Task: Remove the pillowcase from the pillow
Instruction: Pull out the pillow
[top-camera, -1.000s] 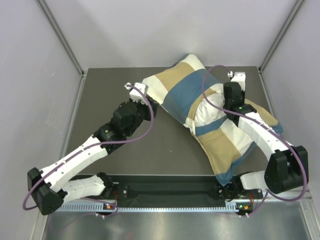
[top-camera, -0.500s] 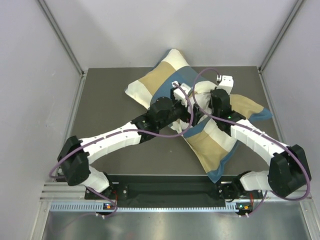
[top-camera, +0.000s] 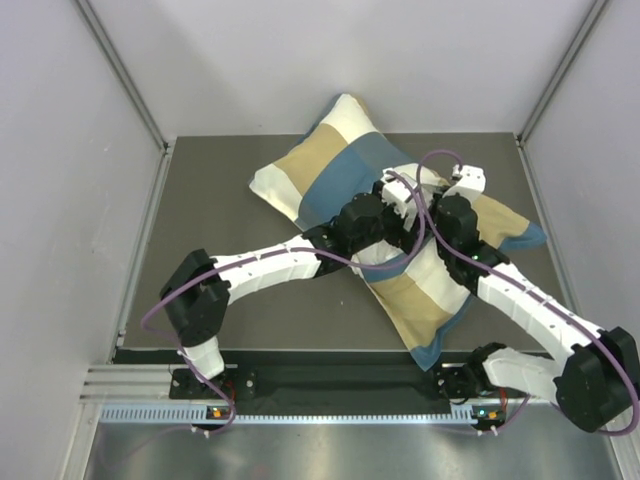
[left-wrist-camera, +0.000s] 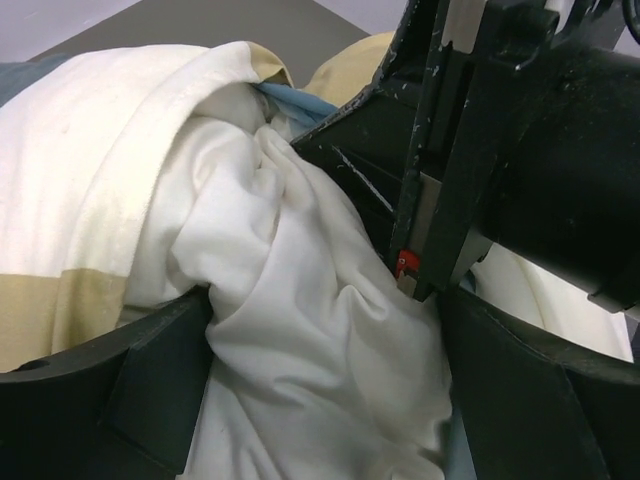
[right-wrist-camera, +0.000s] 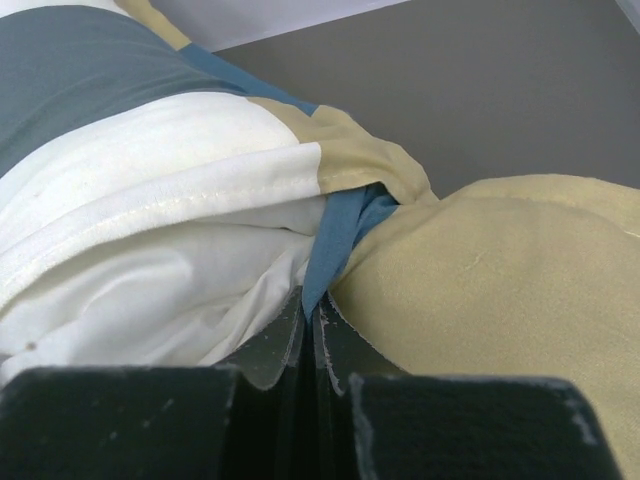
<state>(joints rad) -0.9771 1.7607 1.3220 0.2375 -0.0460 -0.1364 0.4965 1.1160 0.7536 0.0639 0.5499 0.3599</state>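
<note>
The checked pillowcase (top-camera: 335, 180) lies diagonally across the table, from the far middle to the near right. My right gripper (top-camera: 432, 192) is shut on its blue edge (right-wrist-camera: 340, 235), with tan pillowcase fabric (right-wrist-camera: 500, 260) to the right of it. The white pillow (right-wrist-camera: 150, 290) bulges out of the opening beside that edge. My left gripper (top-camera: 405, 205) is close to the right one. Its jaws stand wide apart in the left wrist view (left-wrist-camera: 330, 300), with bunched white pillow fabric (left-wrist-camera: 320, 370) between them. The cream part of the pillowcase (left-wrist-camera: 90, 170) lies above.
The dark grey table (top-camera: 215, 200) has raised walls on the left, far and right sides. The right arm's black housing (left-wrist-camera: 540, 120) fills the upper right of the left wrist view, right by the left fingers. Purple cables loop over both arms.
My left arm has swung from near the table's middle to the pillowcase opening beside the right gripper. The pillow and case have shifted and turned toward the far left.
</note>
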